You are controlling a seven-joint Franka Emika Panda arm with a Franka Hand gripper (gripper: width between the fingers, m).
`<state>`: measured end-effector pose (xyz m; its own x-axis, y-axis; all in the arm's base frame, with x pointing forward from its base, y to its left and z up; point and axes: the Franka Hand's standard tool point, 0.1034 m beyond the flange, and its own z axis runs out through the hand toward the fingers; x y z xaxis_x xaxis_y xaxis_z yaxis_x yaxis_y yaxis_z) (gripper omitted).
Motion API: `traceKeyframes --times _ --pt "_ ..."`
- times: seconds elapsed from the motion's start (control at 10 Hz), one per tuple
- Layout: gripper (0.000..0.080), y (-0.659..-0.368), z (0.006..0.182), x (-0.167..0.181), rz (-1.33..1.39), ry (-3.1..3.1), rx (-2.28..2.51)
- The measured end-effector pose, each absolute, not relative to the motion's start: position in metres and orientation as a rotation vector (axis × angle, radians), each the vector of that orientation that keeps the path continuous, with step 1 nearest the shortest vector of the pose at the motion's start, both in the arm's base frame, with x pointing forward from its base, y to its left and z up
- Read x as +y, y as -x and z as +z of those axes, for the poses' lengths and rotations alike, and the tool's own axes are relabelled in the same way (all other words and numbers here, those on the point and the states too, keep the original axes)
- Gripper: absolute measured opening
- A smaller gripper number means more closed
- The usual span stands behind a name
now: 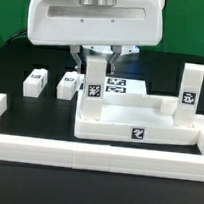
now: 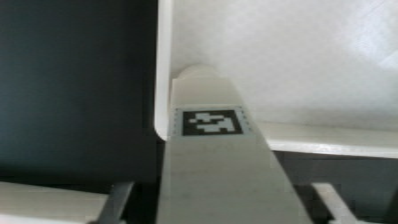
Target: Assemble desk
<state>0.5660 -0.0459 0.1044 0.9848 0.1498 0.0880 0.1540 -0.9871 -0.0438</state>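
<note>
In the exterior view the arm hangs straight down, its gripper (image 1: 97, 61) astride an upright leg (image 1: 94, 81) at the near corner of the tabletop (image 1: 138, 121), on the exterior view's left. The wrist view shows the fingers (image 2: 118, 205) close on both sides of the leg, below its tag (image 2: 214, 122); whether they clamp it, I cannot tell

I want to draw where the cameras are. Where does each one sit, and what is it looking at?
Exterior view: sits off the arm and looks slightly down at the tabletop. Of the robot it shows the white hand and the pincer around an upright leg.
Wrist view: sits on the wrist and looks down along that leg, next to the tabletop. Of the robot it shows only the fingers.
Both share: the same tagged leg, the tabletop and the pincer.
</note>
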Motion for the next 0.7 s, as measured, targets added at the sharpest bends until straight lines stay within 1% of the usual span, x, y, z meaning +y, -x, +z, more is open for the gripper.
traceKeyframes --times 0.2,0.3,0.7 --pt "0.0289 -0.5662 0.1042 -0.0463 -0.130 3.084 -0.116" --pt "0.0289 -0.5664 0.1042 -0.0467 -0.128 3.082 0.019" --pt "0.0289 -0.5701 0.1047 -0.0496 -0.113 2.973 0.730"
